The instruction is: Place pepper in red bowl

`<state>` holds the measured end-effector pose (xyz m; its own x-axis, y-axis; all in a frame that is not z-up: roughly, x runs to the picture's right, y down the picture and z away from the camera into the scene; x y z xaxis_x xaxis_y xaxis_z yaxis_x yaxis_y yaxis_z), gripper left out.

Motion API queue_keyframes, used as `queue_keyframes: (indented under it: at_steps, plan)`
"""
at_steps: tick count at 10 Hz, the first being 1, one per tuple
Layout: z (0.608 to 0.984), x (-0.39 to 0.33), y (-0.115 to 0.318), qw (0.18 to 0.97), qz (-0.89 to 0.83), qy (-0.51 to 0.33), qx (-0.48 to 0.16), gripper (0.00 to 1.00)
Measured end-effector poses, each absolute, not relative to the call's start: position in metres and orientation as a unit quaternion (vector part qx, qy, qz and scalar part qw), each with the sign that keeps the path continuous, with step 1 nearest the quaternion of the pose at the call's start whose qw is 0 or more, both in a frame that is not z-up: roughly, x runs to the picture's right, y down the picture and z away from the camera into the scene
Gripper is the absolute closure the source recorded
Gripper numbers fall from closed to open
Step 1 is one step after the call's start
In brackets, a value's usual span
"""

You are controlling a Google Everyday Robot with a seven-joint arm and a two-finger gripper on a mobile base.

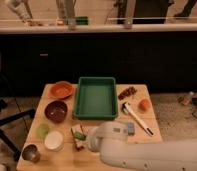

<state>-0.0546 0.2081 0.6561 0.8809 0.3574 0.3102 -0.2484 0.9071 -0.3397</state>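
Wooden counter (142, 139) boards carry the whole spread, with a green tray (96, 98) standing in the middle toward the far edge. Left of the tray sits the red bowl (62, 90), shallow and orange-red, with nothing in it. Nearer the camera from it is a dark brown bowl (56, 111), then a small pale green bowl (42, 131), a white cup (54, 141) and a metal cup (31, 153) by the near left corner.

From the lower right of the view the white arm (152, 152) reaches across the near edge of the counter. Its gripper (83, 138) is at the near middle, just in front of the tray's near left corner. The jaws are drawn in narrow, and the pepper (79, 134) shows as a slim green shape right at their tip, seemingly pinched there. It is over a brown bar (78, 145) that lies on the counter, and it is well apart from the red bowl.

Right of the arm's wrist lie a blue sponge (130, 128) and a white brush (136, 117). An orange fruit (144, 104) sits near the right edge. A black chair (1, 112) stands off the counter's left side.
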Motion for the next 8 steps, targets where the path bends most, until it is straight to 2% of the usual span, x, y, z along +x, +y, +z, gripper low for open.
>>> queue_keyframes:
  at_steps: [2, 8]
  plan:
    - [0.656, -0.056, 0.188, 0.961, 0.143, -0.195, -0.136, 1.00]
    - [0.657, -0.058, 0.182, 0.964, 0.134, -0.195, -0.125, 1.00]
